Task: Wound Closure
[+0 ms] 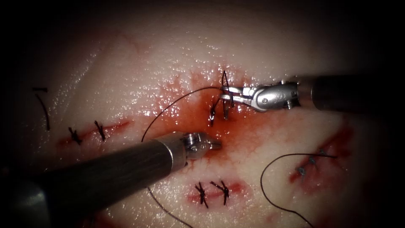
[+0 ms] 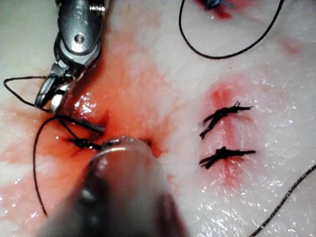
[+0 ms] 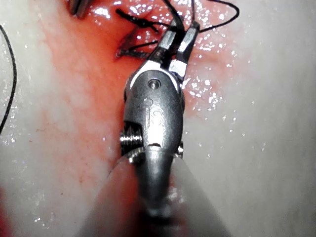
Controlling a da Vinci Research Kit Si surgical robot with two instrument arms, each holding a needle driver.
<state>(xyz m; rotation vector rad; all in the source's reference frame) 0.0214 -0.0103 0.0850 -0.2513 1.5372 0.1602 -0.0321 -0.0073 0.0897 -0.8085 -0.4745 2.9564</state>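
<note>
The tissue [image 1: 139, 63] has a short cut [image 1: 216, 113] at the centre, wet with red fluid and crossed by a dark stitch [image 2: 83, 143]. My right tool [image 1: 229, 95] reaches in from the right and sits just above that stitch. Its jaws are slightly parted around the black thread [image 1: 225, 80], which loops up over them. The right tool [image 3: 178, 39] shows the same narrow gap, with thread curling round its tips. From the loop a long strand [image 1: 168, 107] sweeps left and down behind the left shaft. My left tool [image 1: 213, 145] rests on the tissue below the cut, jaws together and holding nothing I can see.
Three other closed cuts lie around: one at the left [image 1: 86, 134], one at the bottom [image 1: 213, 192] with two dark stitches [image 2: 224, 136], and one at the right [image 1: 312, 162] with bluish knots. A loose thread [image 1: 270, 169] curves by the right one. A short thread piece [image 1: 42, 105] lies far left.
</note>
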